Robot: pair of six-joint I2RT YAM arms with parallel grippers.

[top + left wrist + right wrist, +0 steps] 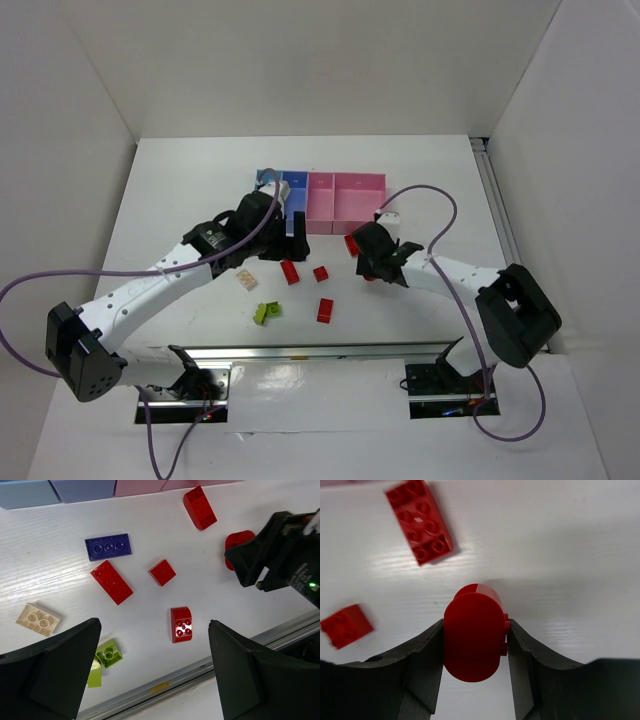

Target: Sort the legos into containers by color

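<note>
One white table (170, 190) carries everything I'm watching. At its far side sits the row of joined trays (345, 178). From left to right there is a light blue tray (25, 492), a periwinkle tray (296, 188), a narrow pink tray (320, 198) and a wider pink tray (358, 200). In the top view my left arm (160, 285) hides most of the light blue one.

The left claw (153, 625) hangs over the loose bricks with its jaws spread wide, grasping nothing. The right claw (476, 630) is clenched on a rounded red brick (470, 655), with one finger pressed against each flat side. That brick is glossy, with a smooth arched face and small studs poking out on one edge. I cannot tell whether it has left the table. It sits in front of the wider pink tray, right of the other pieces.

The remaining legos lie on the table in front of the trays:
- A long red brick (111, 581) lies just beside a dark blue plate (108, 546).
- Another red brick (200, 507) lies nearest the trays.
- A beige brick (37, 620) lies off to the left.
- A curved red brick (181, 625) lies near the table's front edge.
- A small red square (162, 572) lies in the middle of the group.
- A lime green brick (107, 654) lies beside another lime green piece.
</note>
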